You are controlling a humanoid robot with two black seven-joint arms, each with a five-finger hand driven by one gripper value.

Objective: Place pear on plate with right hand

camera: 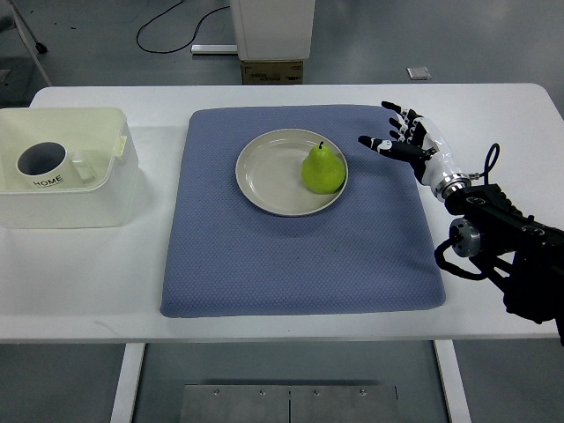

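the pear (pixel 323 168) sat upright on the plate (pixel 264 181), on its right side near the rim, green-yellow with a short dark stem pointing up. the plate, a pale round dish, lay on the upper middle of a blue-grey mat (pixel 300 256) that covered the centre of the white table (pixel 79 282).

just to the right of the plate, apart from the pear, the right hand (pixel 405 141) hovered over the mat's right edge — its fingers spread and relaxed, holding nothing, the fingertips pointing left toward the fruit. a gap of bare mat lay between the nearest fingertip and the plate rim, and nothing stood in that gap. the white wrist ran down and right into the black forearm (pixel 507 242), which came in from the picture's right edge with a loop of cable beside it.

well to the left, off the mat, a pale translucent bin (pixel 97 185) stood on the table, and inside it was a white mug (pixel 42 164) with dark lettering on its side. beyond the far edge of the table were a cardboard box (pixel 271 71) under a white stand, a black cable on the grey floor, and a small grey object on the floor at upper right.
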